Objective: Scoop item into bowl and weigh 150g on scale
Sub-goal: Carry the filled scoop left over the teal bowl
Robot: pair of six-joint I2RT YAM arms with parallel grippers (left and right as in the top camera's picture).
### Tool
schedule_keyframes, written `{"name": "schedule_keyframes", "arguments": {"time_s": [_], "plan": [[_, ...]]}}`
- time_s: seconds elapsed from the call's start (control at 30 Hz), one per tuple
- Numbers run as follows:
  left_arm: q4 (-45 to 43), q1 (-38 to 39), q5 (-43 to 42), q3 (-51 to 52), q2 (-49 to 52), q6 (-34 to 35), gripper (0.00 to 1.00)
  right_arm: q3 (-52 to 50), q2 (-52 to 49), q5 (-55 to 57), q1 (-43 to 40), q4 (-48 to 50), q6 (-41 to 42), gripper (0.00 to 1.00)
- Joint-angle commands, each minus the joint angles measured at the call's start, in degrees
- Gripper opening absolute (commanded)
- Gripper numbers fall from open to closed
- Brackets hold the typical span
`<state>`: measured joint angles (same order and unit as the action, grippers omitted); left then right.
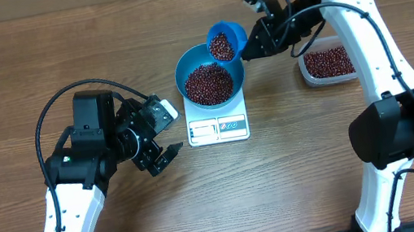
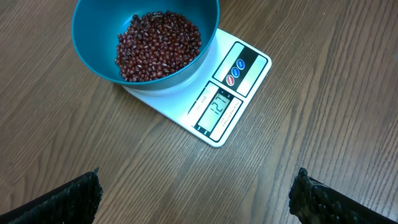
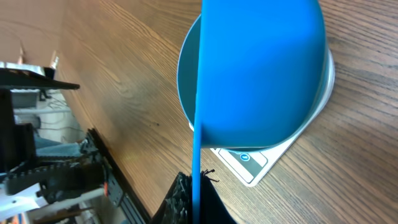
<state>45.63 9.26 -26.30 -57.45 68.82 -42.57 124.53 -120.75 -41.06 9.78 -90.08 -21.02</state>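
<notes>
Dark red-brown beans (image 2: 158,45) heaped in round teal-blue bowl (image 2: 93,43); bowl sits on small white digital scale (image 2: 186,112). Right gripper (image 1: 249,46) clamped tight on handle of small blue plastic scoop (image 1: 237,31), bean-loaded, over bowl's far rim. Left gripper (image 1: 165,155) spread wide, empty, just left of scale.

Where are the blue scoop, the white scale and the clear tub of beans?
blue scoop (image 1: 234,30): overhead view, on its bare inner wall.
white scale (image 2: 217,107): left wrist view, on its display window.
clear tub (image 1: 329,79): overhead view, on its near rim.
</notes>
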Motion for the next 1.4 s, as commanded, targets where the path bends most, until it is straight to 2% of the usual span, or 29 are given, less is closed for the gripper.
{"name": "schedule_keyframes", "arguments": {"time_s": [0.0, 0.53, 1.37], "plan": [[0.0, -0.2, -0.1, 0.3, 0.3, -1.1, 0.99, 1.7, 2.6, 3.2, 1.8, 0.2, 0.1, 0.04], [0.0, -0.2, -0.1, 0.3, 0.3, -1.1, 0.99, 1.7, 2.6, 23.7, 11.1, 1.9, 8.0, 0.04], [0.0, -0.2, -0.1, 0.3, 0.3, -1.1, 0.99, 1.7, 2.6, 32.5, 14.4, 2.8, 13.2, 0.04]]}}
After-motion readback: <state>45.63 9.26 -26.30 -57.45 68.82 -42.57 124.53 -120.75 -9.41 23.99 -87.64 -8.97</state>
